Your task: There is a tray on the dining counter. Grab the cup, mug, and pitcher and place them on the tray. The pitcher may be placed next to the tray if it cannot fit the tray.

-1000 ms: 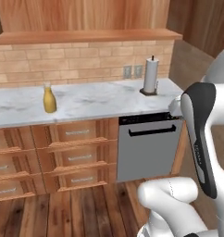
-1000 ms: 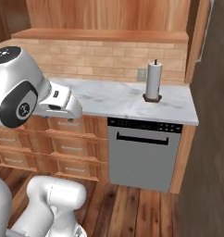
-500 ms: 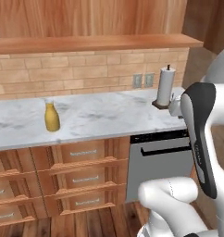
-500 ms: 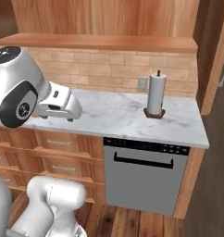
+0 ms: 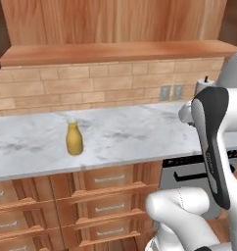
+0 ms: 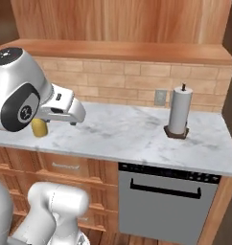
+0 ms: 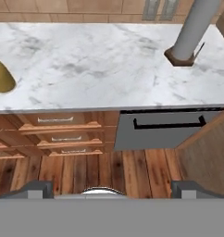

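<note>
On the marble worktop (image 5: 140, 137), pitcher (image 5: 74, 139) stands upright, well left of the released, empty end effector (image 7: 112, 189); the base has driven closer since.

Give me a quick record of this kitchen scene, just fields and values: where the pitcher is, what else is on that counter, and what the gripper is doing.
pitcher: mustard-yellow pitcher standing upright on the marble counter, left part, nothing touching it
other item on counter: paper towel holder, upright at the right end
below counter: wooden drawers; grey dishwasher to their right
wall: brick backsplash with an outlet
gripper: gripper open, empty, held off the counter
</note>
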